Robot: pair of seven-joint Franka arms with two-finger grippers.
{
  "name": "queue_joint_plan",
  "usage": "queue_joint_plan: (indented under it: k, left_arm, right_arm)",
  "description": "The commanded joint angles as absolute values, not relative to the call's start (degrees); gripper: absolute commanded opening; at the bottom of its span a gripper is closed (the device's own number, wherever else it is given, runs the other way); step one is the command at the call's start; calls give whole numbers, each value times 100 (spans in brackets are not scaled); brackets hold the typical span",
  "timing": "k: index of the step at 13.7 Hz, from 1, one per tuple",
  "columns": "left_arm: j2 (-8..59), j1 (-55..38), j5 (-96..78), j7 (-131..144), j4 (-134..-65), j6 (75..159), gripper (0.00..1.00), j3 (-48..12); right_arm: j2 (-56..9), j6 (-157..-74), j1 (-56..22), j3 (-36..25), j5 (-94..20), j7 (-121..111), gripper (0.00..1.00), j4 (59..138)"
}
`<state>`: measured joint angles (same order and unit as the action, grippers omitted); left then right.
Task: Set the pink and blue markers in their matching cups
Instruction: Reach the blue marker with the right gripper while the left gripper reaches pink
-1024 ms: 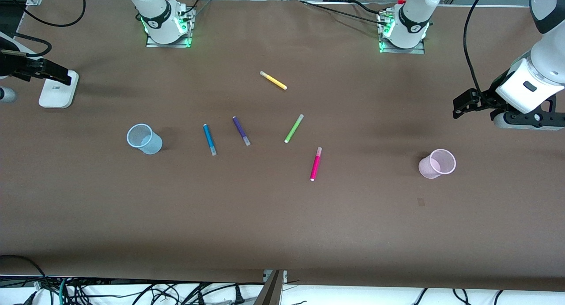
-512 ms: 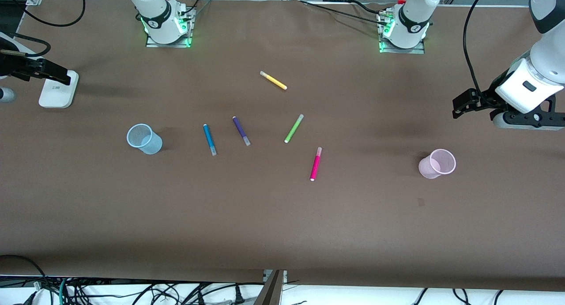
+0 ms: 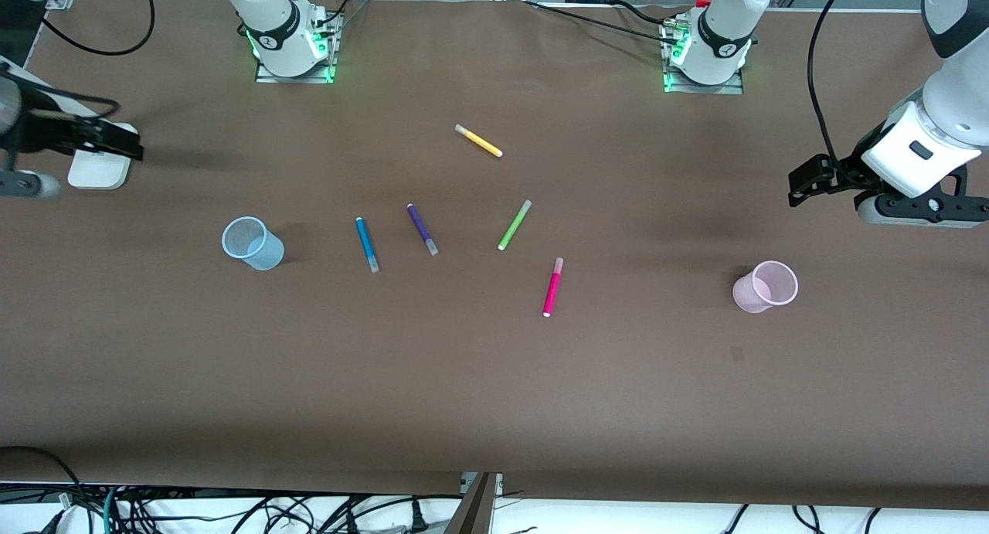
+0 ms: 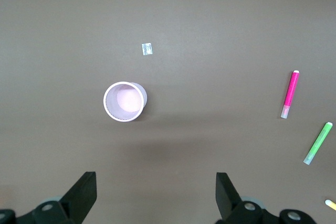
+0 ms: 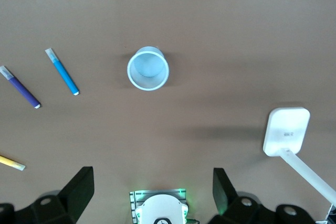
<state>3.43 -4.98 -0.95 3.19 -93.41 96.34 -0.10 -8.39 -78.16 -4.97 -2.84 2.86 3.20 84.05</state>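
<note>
The blue marker (image 3: 367, 244) and the pink marker (image 3: 552, 287) lie flat on the brown table, mid-table. The pale blue cup (image 3: 253, 243) stands upright toward the right arm's end, beside the blue marker. The pale pink cup (image 3: 765, 287) stands upright toward the left arm's end. My right gripper (image 3: 124, 142) is open and empty over a white device; its wrist view shows the blue cup (image 5: 148, 68) and blue marker (image 5: 62, 71). My left gripper (image 3: 807, 182) is open and empty over bare table; its wrist view shows the pink cup (image 4: 124, 102) and pink marker (image 4: 290, 94).
A dark purple pen (image 3: 423, 229), a lime green pen (image 3: 514, 225) and a yellow pen (image 3: 479, 141) lie among the markers. A white device (image 3: 100, 167) sits at the right arm's end. A small pale tag (image 4: 147, 49) lies near the pink cup.
My right gripper has shifted a little over the white device, toward the table's middle. My left gripper has moved very slightly. Markers and cups have not moved.
</note>
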Motion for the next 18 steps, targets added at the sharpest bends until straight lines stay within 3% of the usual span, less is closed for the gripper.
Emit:
queue_joint_plan:
  k: [1, 4, 9, 13, 18]
  left_arm:
    - [220, -527, -132, 272, -9457, 9615, 100, -70]
    - [411, -527, -132, 273, -9457, 9615, 100, -158]
    - [1791, -992, -141, 255, -9010, 9685, 100, -387]
    - [2767, -1738, -132, 290, -8789, 10675, 100, -378]
    - [3461, -2486, -141, 299, -8815, 11486, 100, -378]
  right_arm:
    - [-1264, -8006, -833, -272, 272, 316, 100, 8288]
    - [-1791, -8235, -1063, -272, 264, 264, 100, 8288]
    - [-2635, -9007, -1590, -264, 106, 246, 100, 8323]
    - [-3189, -10095, -2003, -264, -17, 264, 100, 8594]
    - [-3261, -11573, -2214, -255, -272, 281, 100, 9596]
